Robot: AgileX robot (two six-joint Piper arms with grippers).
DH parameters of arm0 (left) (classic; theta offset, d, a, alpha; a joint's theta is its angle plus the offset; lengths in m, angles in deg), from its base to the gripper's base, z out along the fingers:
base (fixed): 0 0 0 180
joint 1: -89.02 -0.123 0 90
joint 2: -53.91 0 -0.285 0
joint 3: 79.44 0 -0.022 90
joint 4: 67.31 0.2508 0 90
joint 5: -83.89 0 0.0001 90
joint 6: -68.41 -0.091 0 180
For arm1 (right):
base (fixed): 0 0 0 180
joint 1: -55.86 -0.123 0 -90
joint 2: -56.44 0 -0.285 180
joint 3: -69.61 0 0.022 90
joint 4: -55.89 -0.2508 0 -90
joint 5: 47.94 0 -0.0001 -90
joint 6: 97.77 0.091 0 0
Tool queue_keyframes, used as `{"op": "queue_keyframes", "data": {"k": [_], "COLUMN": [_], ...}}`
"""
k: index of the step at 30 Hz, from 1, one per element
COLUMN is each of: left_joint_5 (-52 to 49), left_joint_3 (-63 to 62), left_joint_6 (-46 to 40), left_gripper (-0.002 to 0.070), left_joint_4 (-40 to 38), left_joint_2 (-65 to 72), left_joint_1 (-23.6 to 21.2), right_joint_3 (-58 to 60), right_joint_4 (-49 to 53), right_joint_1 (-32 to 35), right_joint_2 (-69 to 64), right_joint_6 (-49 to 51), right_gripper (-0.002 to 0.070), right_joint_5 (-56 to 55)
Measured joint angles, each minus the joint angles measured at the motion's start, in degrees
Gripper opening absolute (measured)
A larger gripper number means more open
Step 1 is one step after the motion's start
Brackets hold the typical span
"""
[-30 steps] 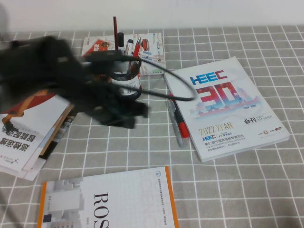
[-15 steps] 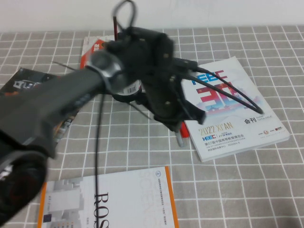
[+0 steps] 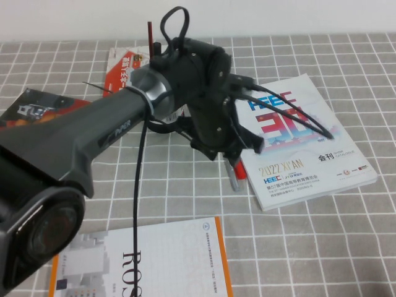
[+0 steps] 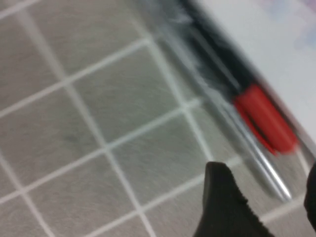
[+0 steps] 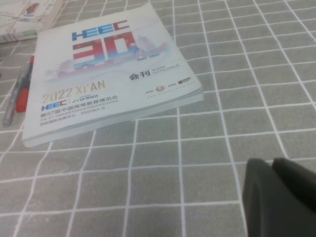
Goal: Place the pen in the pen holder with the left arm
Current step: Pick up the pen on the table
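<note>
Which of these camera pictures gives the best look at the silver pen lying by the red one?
The left wrist view: the silver pen fills it, beside the red pen, with the left gripper open just above. The right wrist view shows it whole but small. In the high view the left arm hides nearly all of it.

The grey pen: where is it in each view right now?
High view: grey pen pokes out below the left pincer.
Left wrist view: a silver streak.
Right wrist view: at the picture's left edge.
Shared landmark: the red pen alongside.
</note>
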Motion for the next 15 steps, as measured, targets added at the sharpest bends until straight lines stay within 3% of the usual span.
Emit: {"op": "queue_keyframes", "data": {"k": [5, 15], "left_joint_5": [3.08, 3.77], "left_joint_3": [0.00, -3.39], "left_joint_6": [6.65, 8.21], "left_gripper": [0.0329, 0.0333], "left_joint_4": [0.77, 0.62], "left_joint_2": [0.84, 4.98], "left_joint_1": [-1.25, -1.25], "right_joint_3": [0.00, 0.00], "right_joint_4": [0.00, 0.00], "right_joint_1": [0.00, 0.00], "right_joint_2": [0.00, 0.00], "right_joint_6": [0.00, 0.00], "right_gripper": [-0.0015, -0.0015], "right_joint_5": [0.00, 0.00]}}
